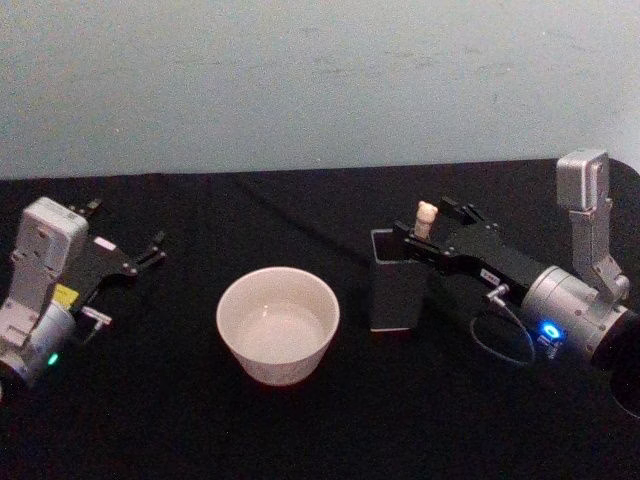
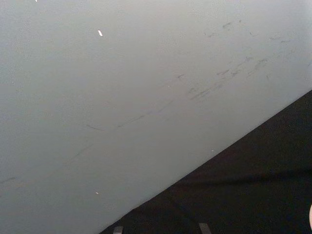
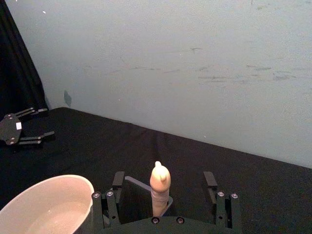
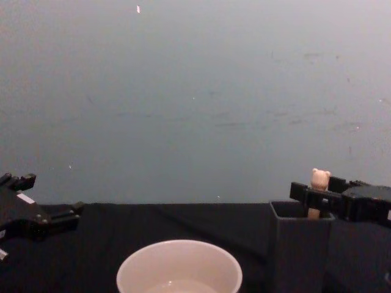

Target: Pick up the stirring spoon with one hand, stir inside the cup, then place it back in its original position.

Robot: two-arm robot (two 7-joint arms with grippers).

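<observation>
found the spoon (image 1: 427, 216) upright in the dark holder (image 1: 395, 290), right of the cup (image 1: 277, 325) on the worktop (image 1: 150, 400). noted the right tool (image 1: 432, 225) spread wide astride its beige handle, gripping nothing; left tool (image 1: 125, 228) parked far left, open, empty. judged the spoon light, stiff, slippery: best pinched just below the bear head.

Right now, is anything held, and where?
Nothing yet: the right gripper stands open around the handle of the stirring spoon, not touching; the left gripper is empty.
</observation>
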